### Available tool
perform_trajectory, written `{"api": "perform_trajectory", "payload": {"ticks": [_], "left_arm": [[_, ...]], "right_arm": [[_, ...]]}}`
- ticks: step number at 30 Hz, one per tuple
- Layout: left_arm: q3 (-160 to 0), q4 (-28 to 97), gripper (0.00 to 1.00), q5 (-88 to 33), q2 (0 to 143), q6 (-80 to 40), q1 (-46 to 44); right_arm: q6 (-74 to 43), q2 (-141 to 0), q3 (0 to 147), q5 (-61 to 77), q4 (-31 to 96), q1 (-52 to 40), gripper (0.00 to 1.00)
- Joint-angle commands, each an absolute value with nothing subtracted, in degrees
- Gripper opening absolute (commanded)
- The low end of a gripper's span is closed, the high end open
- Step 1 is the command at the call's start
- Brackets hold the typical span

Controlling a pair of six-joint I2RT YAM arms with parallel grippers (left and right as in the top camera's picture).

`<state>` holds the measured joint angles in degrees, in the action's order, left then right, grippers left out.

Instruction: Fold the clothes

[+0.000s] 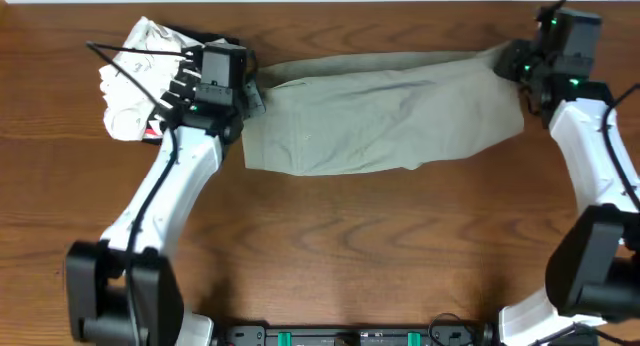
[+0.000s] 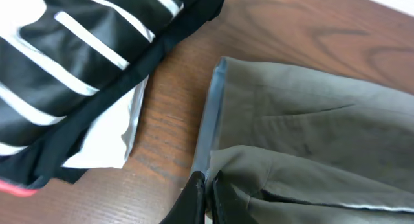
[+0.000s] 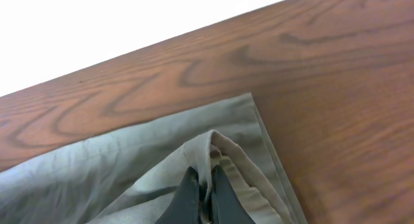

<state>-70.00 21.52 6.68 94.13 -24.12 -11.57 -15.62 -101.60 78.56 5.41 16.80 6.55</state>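
The khaki grey-green shorts (image 1: 385,111) are held up, stretched between my grippers over the far middle of the table. My left gripper (image 1: 252,96) is at their left end. In the left wrist view its jaws (image 2: 208,188) are shut on a fold of the shorts (image 2: 310,120) beside the pale blue inner waistband (image 2: 212,114). At the shorts' right end sits my right gripper (image 1: 518,70). In the right wrist view it (image 3: 206,180) pinches a raised ridge of the khaki cloth (image 3: 129,166) near its corner.
A folded black-and-white striped garment (image 1: 135,76) with a red mark lies at the far left, just behind my left arm; in the left wrist view it (image 2: 77,68) is close to the shorts' edge. The table's far edge (image 3: 162,36) runs just beyond the shorts.
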Motion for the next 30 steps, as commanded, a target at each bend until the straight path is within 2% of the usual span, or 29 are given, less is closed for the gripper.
{"api": "perform_trajectory", "payload": {"ticks": [1,18,22,23,24,28,29,30], "left_arm": [[-71.1,19.9,0.06,8.7,96.9,-23.6,-11.2],[-71.1,12.4,0.06,13.1,103.8,-21.9,-11.0],[-71.1,11.1,0.06,13.1,105.1,-21.8,-11.0],[-71.1,10.7,0.09,13.1,105.5,-21.8,-11.0],[-71.1,10.4,0.17,13.1,105.8,-21.8,-11.0],[-71.1,7.9,0.62,13.1,106.6,-20.7,-11.0],[-71.3,7.4,0.69,13.1,106.4,-20.1,-11.0],[-71.7,7.4,0.72,13.1,106.0,-19.7,-11.0]], "right_arm": [[-14.5,-104.4,79.5,2.1,15.8,5.3,0.00],[-14.7,-118.4,79.5,1.9,3.9,4.1,0.03],[-14.7,-120.8,79.5,1.9,1.5,3.7,0.08],[-14.7,-121.3,79.5,2.0,0.8,3.7,0.15],[-14.7,-121.8,79.5,1.9,0.3,3.7,0.28],[-12.3,-121.5,79.5,2.5,-2.1,3.7,0.80],[-10.9,-121.0,79.6,3.0,-2.7,3.7,0.88],[-9.7,-120.2,79.8,3.4,-2.6,3.7,0.94]]}}
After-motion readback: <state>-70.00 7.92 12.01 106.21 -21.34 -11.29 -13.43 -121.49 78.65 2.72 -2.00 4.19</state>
